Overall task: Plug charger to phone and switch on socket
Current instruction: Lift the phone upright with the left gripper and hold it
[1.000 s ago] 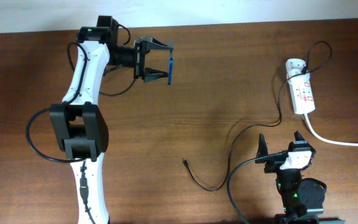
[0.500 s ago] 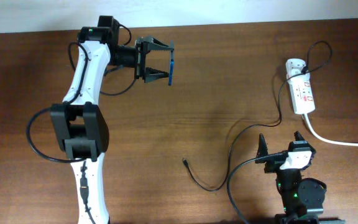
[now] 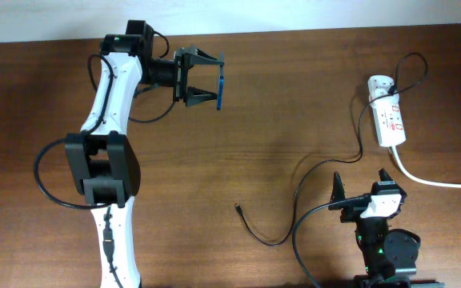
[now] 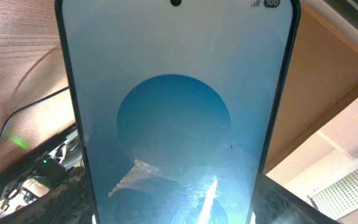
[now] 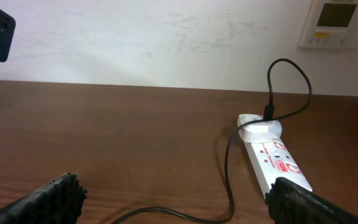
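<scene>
Holding the phone point(image 3: 219, 91) aloft, charger point(image 5: 227, 163) loose on the desk point(image 3: 294, 88)

The left gripper point(image 3: 217, 80) pinches the phone above the far middle of the desk, clear of the wood. From overhead the phone shows only as a thin blue edge. In the left wrist view its screen fills the frame, pale blue with a darker round patch, and dark pads point(image 4: 67, 208) press on its two long sides low in the picture. The right wrist view catches its dark back high against the wall.

The right gripper point(image 3: 360, 181) sits low at the near-right side, its fingers spread wide with nothing between them.

The socket point(image 3: 390, 120) lies at the far right of the desk, well apart from both grippers. Its thick white cord point(image 3: 430, 182) runs off the right edge. The white adapter point(image 3: 380, 83) sits in the socket's far end. From it the charger's thin black cable loops outward, passes the socket's left side and curves across the wood. It ends in the plug tip point(image 3: 238, 209), which lies bare on the desk left of the right gripper and well apart from the phone. Whether the socket's red switches are on cannot be told.
</scene>
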{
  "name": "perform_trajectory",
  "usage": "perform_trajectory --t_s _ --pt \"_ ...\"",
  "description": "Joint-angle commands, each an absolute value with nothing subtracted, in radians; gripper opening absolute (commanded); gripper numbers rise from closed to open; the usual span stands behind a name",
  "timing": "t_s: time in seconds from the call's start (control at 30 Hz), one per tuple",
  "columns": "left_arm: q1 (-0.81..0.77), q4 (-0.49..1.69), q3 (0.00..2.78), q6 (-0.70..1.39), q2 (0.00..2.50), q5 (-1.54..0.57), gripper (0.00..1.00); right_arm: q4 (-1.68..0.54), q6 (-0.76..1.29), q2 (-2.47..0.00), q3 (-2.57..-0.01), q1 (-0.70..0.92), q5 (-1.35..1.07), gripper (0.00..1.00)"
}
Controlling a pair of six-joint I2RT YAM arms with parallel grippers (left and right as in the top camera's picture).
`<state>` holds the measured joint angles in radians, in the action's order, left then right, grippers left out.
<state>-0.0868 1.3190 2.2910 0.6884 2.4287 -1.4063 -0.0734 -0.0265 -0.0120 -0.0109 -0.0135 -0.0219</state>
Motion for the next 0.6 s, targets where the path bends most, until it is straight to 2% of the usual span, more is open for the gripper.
perform_trajectory --t_s 0.0,0.57 --pt "-0.084 1.318 2.319 0.665 2.427 -1.448 0.76 -0.079 -0.022 -0.006 -0.006 -0.021 -0.01 0.98" --pt "-0.085 1.318 2.319 0.665 2.427 -1.475 0.77 -0.078 -0.022 -0.006 -0.006 -0.021 -0.01 0.98"
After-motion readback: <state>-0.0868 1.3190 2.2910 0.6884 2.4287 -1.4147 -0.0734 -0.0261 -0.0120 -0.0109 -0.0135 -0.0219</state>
